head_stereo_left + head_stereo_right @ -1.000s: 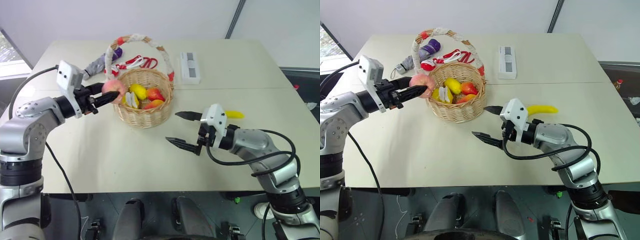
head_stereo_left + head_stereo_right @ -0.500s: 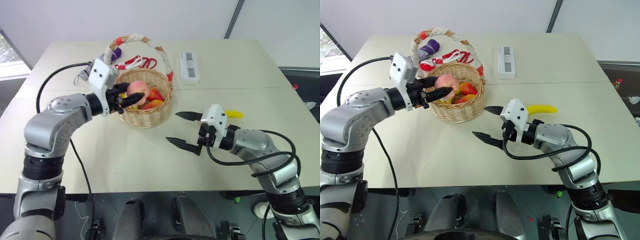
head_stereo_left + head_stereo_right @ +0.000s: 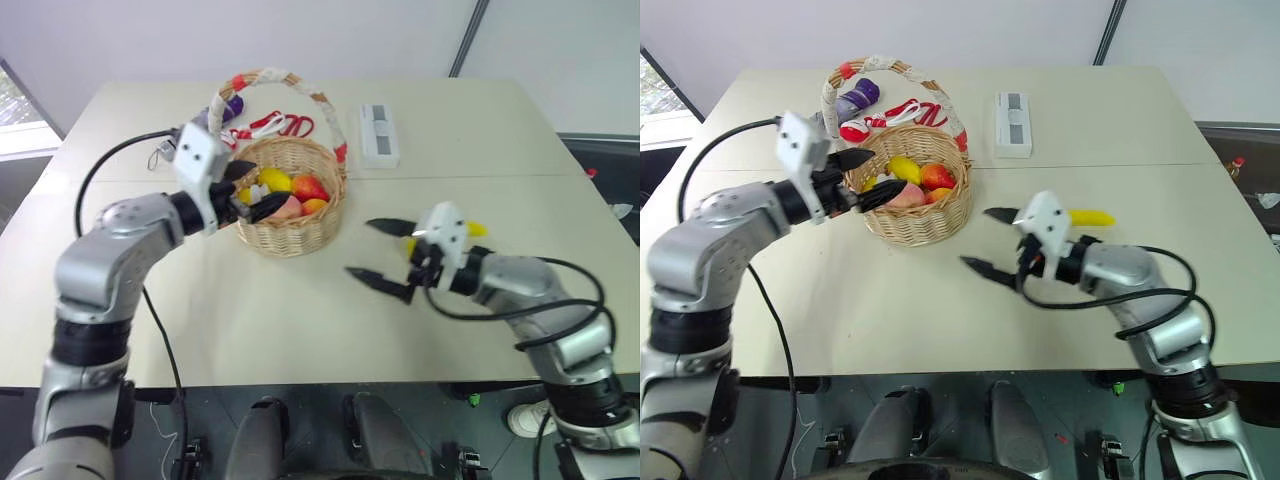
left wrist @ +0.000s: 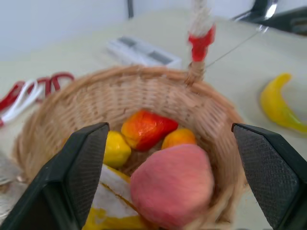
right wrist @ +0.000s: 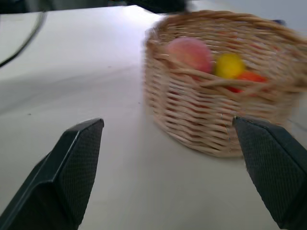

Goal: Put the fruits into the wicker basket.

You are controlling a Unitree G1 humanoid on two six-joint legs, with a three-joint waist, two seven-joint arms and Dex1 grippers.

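The wicker basket (image 3: 300,235) stands mid-table with its tall handle upright. Inside it lie a pink-orange peach (image 4: 172,184), a yellow fruit (image 3: 275,180), a red one (image 3: 310,187) and an orange one (image 4: 178,138). My left gripper (image 3: 255,190) hangs open over the basket's near-left rim, with the peach lying free just below its fingers. A yellow banana (image 3: 1092,216) lies on the table right of the basket, partly hidden behind my right wrist. My right gripper (image 3: 362,248) is open and empty, above the table between basket and banana, pointing toward the basket.
Behind the basket lie red-handled scissors (image 3: 910,110) and a folded grey and purple umbrella (image 3: 855,98). A white oblong box (image 3: 380,135) sits at the back right of the basket. The table's front edge runs close below my arms.
My left gripper has opened and the peach has dropped from it into the basket. My right arm has shifted to the right, staying open.
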